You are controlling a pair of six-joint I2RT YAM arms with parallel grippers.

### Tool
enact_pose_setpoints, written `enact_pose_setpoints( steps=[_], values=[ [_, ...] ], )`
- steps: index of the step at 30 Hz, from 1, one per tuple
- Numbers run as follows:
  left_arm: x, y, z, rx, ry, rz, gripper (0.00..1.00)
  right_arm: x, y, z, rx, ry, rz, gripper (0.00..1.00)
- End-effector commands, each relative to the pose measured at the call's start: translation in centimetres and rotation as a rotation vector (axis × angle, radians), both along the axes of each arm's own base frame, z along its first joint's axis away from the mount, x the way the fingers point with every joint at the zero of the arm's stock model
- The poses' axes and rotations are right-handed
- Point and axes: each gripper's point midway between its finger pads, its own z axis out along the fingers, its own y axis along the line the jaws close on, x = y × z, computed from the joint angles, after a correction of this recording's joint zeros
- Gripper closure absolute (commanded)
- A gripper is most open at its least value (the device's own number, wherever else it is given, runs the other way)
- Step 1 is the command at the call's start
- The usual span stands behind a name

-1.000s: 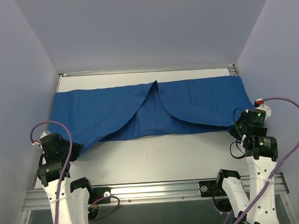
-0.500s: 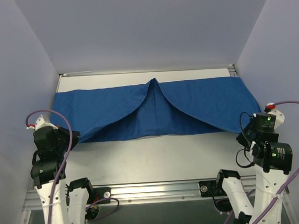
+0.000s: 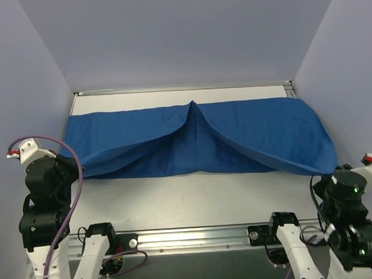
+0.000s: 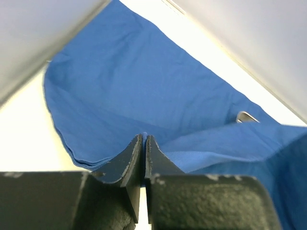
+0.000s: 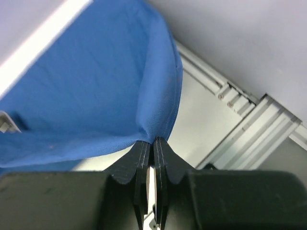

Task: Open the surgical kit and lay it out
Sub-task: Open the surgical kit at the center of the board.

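Observation:
The surgical kit's royal-blue cloth wrap [image 3: 235,134] lies across the back half of the table, rising to a peak at the middle [image 3: 192,106]. Two front flaps are drawn out toward the near corners. My left gripper [image 3: 75,164] is shut on the left corner of the cloth [image 4: 144,86], its jaws [image 4: 144,140] pinching the hem. My right gripper [image 3: 333,170] is shut on the right corner [image 5: 152,142], and the cloth [image 5: 96,91] hangs taut from it. A small shiny metal piece [image 4: 247,116] peeks out between the folds. The rest of the kit is hidden.
Pale walls close in the table on the left, right and back. A bare white table strip [image 3: 195,198] runs in front of the cloth. An aluminium rail [image 3: 196,238] with both arm bases lines the near edge; the same rail [image 5: 249,115] shows beside the right gripper.
Both grippers have pulled outward with the cloth corners, the right one also toward the near edge. The two flaps have spread wider and the front hem sits lower on the table.

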Motion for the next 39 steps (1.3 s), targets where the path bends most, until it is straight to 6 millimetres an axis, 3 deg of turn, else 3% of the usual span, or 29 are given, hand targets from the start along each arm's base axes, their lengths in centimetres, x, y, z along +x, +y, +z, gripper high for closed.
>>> enact_pose_setpoints(
  steps=[1, 4, 5, 8, 10, 14, 17, 19, 23, 24, 27, 29, 31, 33, 34, 35, 36, 37, 39],
  values=[
    [-1.5, 2.2, 2.2, 0.097, -0.042, 0.098, 0.88, -3.3, -2.6, 2.9, -0.052, -0.166, -0.165, 1.0],
    [-3.5, 4.4, 2.2, 0.152, -0.037, 0.227, 0.84, -4.4, -3.0, 3.4, -0.02, -0.278, -0.167, 1.0],
    [-3.9, 4.9, 2.0, 0.157, -0.041, 0.26, 0.72, -5.0, -2.9, 3.5, 0.022, -0.342, -0.175, 0.98],
    [-5.7, 6.4, 0.6, 0.17, -0.058, 0.366, 0.56, -4.0, -2.1, 1.8, 0.104, -0.366, -0.111, 0.88],
    [-6.6, 7.2, -0.6, 0.183, -0.04, 0.418, 0.53, -2.8, -1.1, 0.5, 0.149, -0.342, -0.047, 0.86],
    [-10.9, 9.3, -1.6, 0.146, -0.065, 0.617, 0.46, -4.5, -1.6, 0.5, 0.198, -0.445, -0.052, 0.83],
    [-11.1, 9.5, -0.4, 0.119, -0.11, 0.647, 0.38, -5.1, -2.0, 0.6, 0.183, -0.464, -0.045, 0.66],
    [-9.4, 8.6, 0.2, 0.126, -0.116, 0.557, 0.34, -3.7, -1.4, -0.4, 0.158, -0.385, -0.008, 0.6],
    [-1.8, 3.3, 1.3, 0.164, -0.145, 0.153, 0.29, 0.9, 0.9, -1.1, 0.158, -0.304, 0.092, 0.58],
    [0.2, 0.5, 0.1, 0.128, -0.128, -0.011, 0.28, 2.0, 1.6, -1.1, 0.16, -0.304, 0.13, 0.58],
    [4.6, -3.8, -1.7, 0.03, -0.074, -0.208, 0.23, 6.2, 4.4, -0.8, 0.143, -0.303, 0.219, 0.61],
    [7.5, -5.4, -3.2, -0.032, -0.02, -0.261, 0.23, 9.4, 6.3, -0.7, 0.104, -0.277, 0.274, 0.61],
    [9.4, -6.7, -3.7, -0.063, 0.005, -0.321, 0.23, 12.3, 8.2, -1.7, 0.066, -0.203, 0.325, 0.62],
    [12.0, -6.9, -5.3, -0.073, 0.063, -0.318, 0.25, 14.8, 9.5, -1.0, 0.014, -0.194, 0.376, 0.62],
    [12.9, -6.9, -4.6, -0.078, 0.058, -0.314, 0.25, 16.6, 10.3, -2.2, -0.014, -0.124, 0.378, 0.62],
    [14.4, -6.6, -5.7, -0.086, 0.104, -0.304, 0.25, 17.8, 10.8, -2.3, -0.025, -0.105, 0.384, 0.63],
    [15.4, -6.6, -5.9, -0.094, 0.119, -0.303, 0.35, 18.8, 11.5, -1.4, -0.04, -0.097, 0.419, 0.65],
    [16.2, -6.5, -6.0, -0.12, 0.129, -0.298, 0.38, 20.9, 12.0, -3.0, -0.058, -0.017, 0.417, 0.66],
    [18.6, -6.1, -7.3, -0.176, 0.185, -0.291, 0.45, 23.1, 12.1, -4.0, -0.062, 0.057, 0.44, 0.69]
  ],
)
